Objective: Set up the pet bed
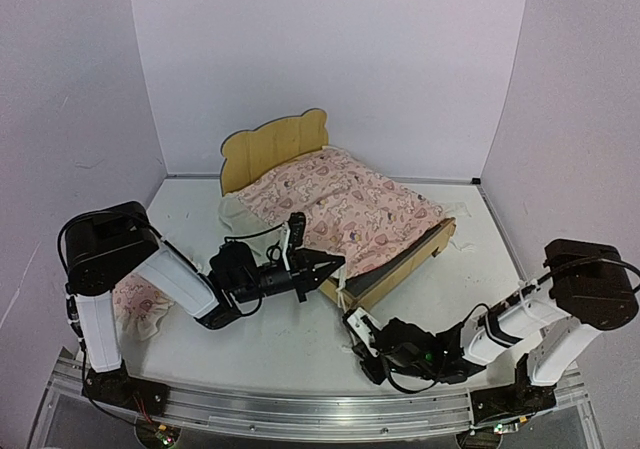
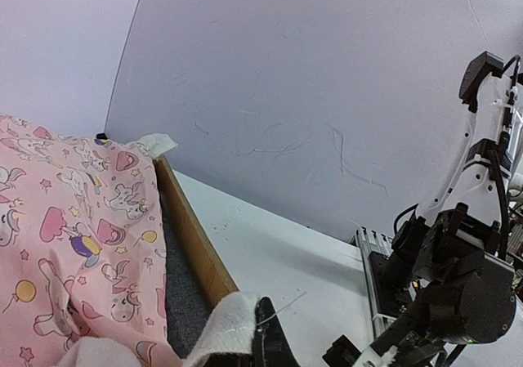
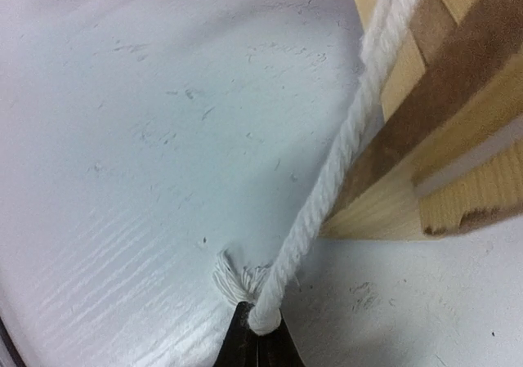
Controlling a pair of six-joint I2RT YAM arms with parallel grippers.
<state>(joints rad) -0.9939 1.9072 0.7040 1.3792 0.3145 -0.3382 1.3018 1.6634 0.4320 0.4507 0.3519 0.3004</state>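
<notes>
The pet bed [image 1: 275, 149] stands mid-table, its plywood headboard at the far left. A pink patterned blanket [image 1: 345, 209] covers most of its dark grey mattress [image 2: 184, 293]. My left gripper [image 1: 335, 265] is at the bed's near corner, shut on a white twisted cord; the side rail [image 2: 196, 236] runs beside it. Just in front of that corner, my right gripper [image 1: 352, 321] is low on the table. It is shut on the knotted, frayed end of the white twisted cord [image 3: 327, 179] that rises along the bed's wooden corner [image 3: 441, 138].
A small pink ruffled pillow [image 1: 140, 307] lies on the table at the left, beside the left arm. White walls close the table at the back and sides. The right arm [image 2: 458, 261] fills the right of the left wrist view.
</notes>
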